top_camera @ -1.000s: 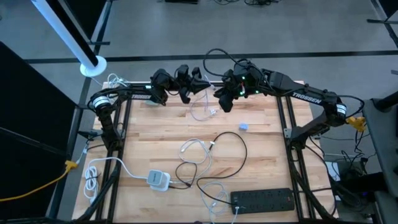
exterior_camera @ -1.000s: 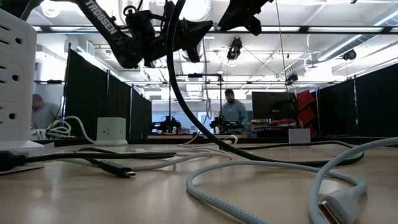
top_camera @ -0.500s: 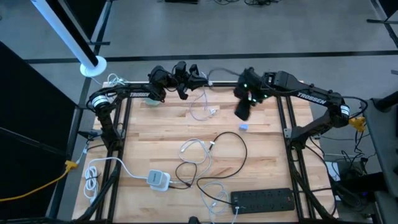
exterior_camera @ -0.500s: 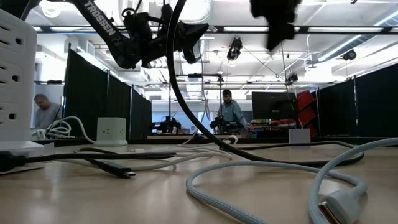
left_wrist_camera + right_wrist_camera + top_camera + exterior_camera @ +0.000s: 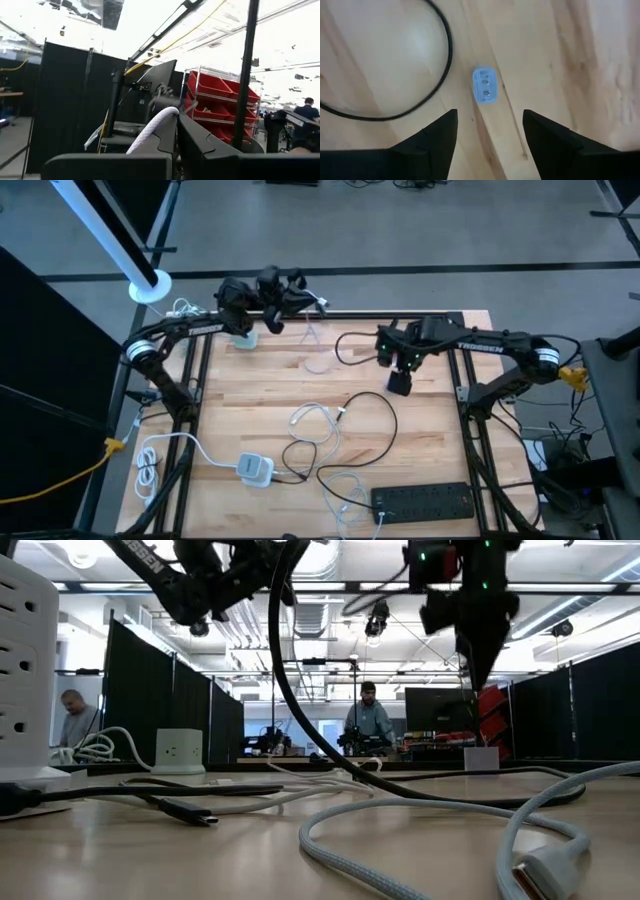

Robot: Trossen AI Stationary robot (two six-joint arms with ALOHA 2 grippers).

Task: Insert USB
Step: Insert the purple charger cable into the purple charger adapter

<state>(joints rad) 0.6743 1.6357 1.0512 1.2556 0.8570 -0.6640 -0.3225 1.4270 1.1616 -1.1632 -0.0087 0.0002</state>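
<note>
My left gripper [image 5: 316, 302] is high over the table's far edge, shut on a white braided cable [image 5: 314, 345] that hangs down from it onto the wood. My right gripper [image 5: 490, 135] points straight down at the table's right middle, open. A small pale-blue USB adapter [image 5: 485, 86] lies flat on the wood just beyond its fingertips, untouched. In the high view the right gripper [image 5: 400, 383] hides the adapter. A black cable [image 5: 445, 50] curves past beside it. My left gripper pinches the white braided cable [image 5: 152, 131] between its two fingers, near their free ends. The fingers reach out roughly level toward the table's right. The cable droops slack below them, and its lower loop [image 5: 318, 366] lies on the table.
A white power cube [image 5: 256, 468] and a black power strip [image 5: 422, 500] sit near the front edge. Loose white cables [image 5: 315, 425] and a black loop [image 5: 370, 425] cover the middle. A white charger block [image 5: 243, 338] stands at the far left. People stand in the room beyond the table.
My right gripper has swung away from my left gripper toward the table's right and near side, tipped until its fingers point down, and come low over the blue adapter. My left gripper has drawn back toward the far left, taking the white cable with it.
</note>
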